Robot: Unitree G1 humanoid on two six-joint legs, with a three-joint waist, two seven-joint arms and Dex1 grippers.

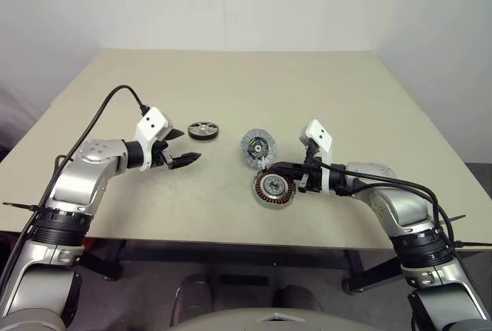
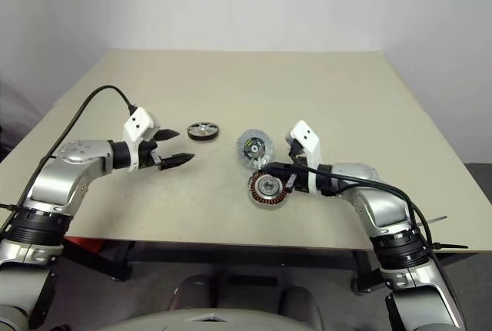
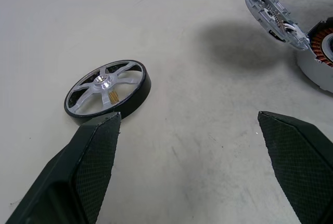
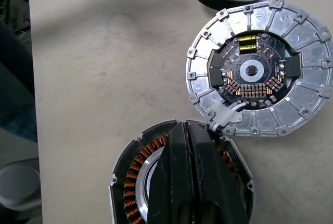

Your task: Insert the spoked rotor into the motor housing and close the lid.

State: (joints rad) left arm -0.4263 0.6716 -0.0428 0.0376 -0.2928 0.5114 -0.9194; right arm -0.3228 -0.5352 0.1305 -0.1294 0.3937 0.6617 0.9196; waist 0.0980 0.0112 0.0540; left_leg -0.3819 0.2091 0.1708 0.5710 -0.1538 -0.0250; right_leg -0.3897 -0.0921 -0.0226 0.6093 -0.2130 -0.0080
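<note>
Our left gripper point(image 1: 187, 159) hovers with jaws wide, near the spoked rotor point(image 1: 202, 130), which lies flat mid-table. Our right gripper point(image 4: 193, 156), fingers pressed together, is over the motor housing point(image 1: 274, 190); the lid point(image 1: 257, 147) stands open at its edge.

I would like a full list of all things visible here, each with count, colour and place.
table: one, beige, under everything.
rotor: one, black rim with silver spokes, lying flat just ahead of the left end effector.
housing: one, silvery grey with copper windings, near the table's front edge.
lid: one, silvery with green-black centre, open and tilted up, joined to the housing's far edge.
left end effector: one, black, open, empty.
right end effector: one, black, shut, over the housing.
</note>
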